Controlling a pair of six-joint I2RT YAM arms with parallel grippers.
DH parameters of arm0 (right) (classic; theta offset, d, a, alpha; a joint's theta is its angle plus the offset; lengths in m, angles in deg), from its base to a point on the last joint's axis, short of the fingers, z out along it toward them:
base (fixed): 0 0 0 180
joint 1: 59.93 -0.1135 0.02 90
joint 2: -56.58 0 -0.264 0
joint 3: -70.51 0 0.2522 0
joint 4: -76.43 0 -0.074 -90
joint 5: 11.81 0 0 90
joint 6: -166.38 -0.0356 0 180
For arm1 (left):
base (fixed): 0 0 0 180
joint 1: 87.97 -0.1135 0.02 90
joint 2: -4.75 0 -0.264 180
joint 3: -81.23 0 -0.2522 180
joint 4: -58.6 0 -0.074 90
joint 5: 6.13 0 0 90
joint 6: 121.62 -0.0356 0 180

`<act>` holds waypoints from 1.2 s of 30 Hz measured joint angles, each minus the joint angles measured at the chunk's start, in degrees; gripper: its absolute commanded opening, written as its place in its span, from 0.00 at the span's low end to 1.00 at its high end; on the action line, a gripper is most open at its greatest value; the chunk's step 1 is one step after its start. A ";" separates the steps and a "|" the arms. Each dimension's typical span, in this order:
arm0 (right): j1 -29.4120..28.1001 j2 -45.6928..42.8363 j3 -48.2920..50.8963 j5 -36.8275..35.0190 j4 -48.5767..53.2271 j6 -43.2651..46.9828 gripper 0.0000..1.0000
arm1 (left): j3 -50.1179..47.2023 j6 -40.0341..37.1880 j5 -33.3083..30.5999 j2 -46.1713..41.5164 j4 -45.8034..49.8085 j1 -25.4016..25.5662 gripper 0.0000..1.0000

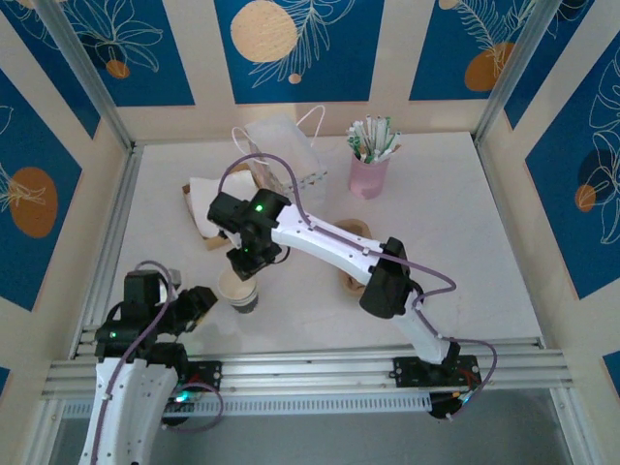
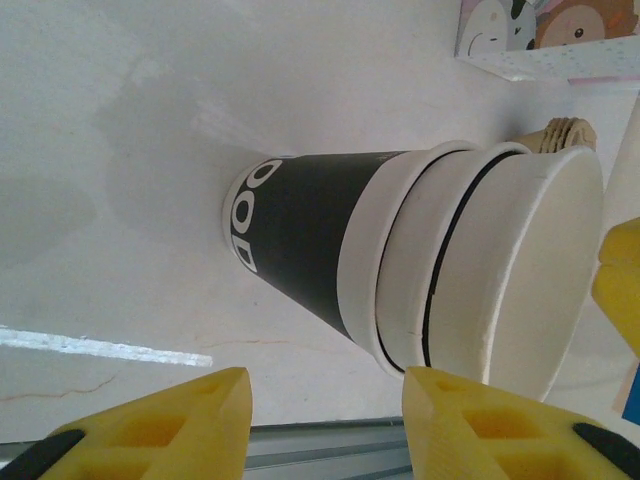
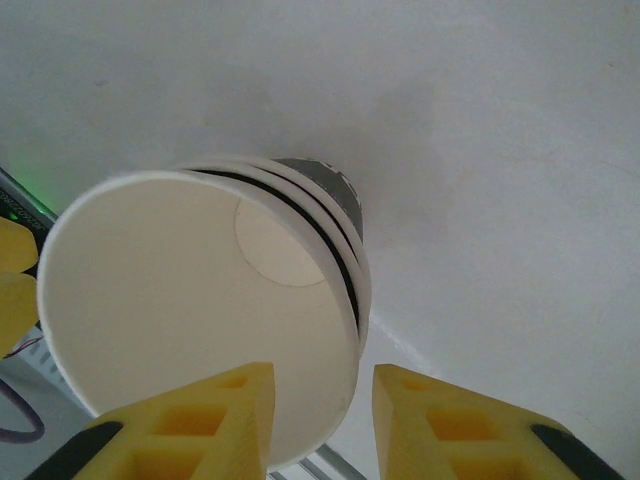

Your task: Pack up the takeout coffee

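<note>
Lower left of the top view, near the arm bases: a stack (image 1: 240, 293) of nested lidless cups stands on the table (image 1: 465, 242), dark-sided w/ white rims. Both arms meet at it.

R gripper (image 3: 325, 378) hangs over the stack from above. Its fingers straddle the top cup's rim, one inside the white bowl and one outside. There's a sliver of gap each side of the wall, so they're apart, not nipped on it as far as I can see. Prob. set that way to pinch the wall & lift one cup off.

L gripper (image 2: 328, 376) sits at about rim height beside the stack, pointing at its dark side. Fingers are spread w/ nothing between them, and the stack is just past the tips. My guess is it's there to steady the lower cups so only the top one comes away, since nested paper cups tend to stick.

The coffee itself, i.e. a cup w/ a black lid: can't tell where it is, as the R arm covers part of mid-table. I judge this is early prep, w/ a cup being separated & packing not begun.

The bag (image 1: 281, 145), white w/ handles, stands upright at upper middle by the back wall, well apart from the stack, presumably waiting for the cup. A pink cup (image 1: 369, 174) of sticks is just right of it.
</note>
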 measured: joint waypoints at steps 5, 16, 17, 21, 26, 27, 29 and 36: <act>0.00 0.20 0.00 0.00 0.04 0.09 0.28 | -0.87 0.00 0.74 0.04 -1.07 -0.15 0.45; 0.11 0.76 0.00 0.02 0.02 0.22 0.26 | -2.73 0.04 2.49 0.04 -3.19 -0.26 0.46; 0.13 0.87 0.00 0.02 0.02 0.22 0.26 | -2.84 0.07 2.60 0.04 -3.32 -0.31 0.46; 0.24 1.49 -0.33 0.04 0.04 0.35 0.19 | -3.45 0.20 3.39 0.04 -4.33 -0.37 0.46; 0.39 1.86 -0.63 0.00 0.50 0.37 0.12 | -3.91 0.22 3.67 0.04 -5.03 -0.52 0.46; 0.46 1.88 -0.66 0.00 0.63 0.39 0.11 | -4.04 0.22 3.87 0.04 -5.14 -0.52 0.46; 0.61 1.90 -0.79 0.00 0.83 0.37 0.09 | -4.24 0.22 4.26 0.04 -5.31 -0.55 0.46; 0.76 1.92 -1.07 0.02 1.14 0.35 0.04 | -4.52 0.22 4.98 0.02 -5.70 -0.63 0.47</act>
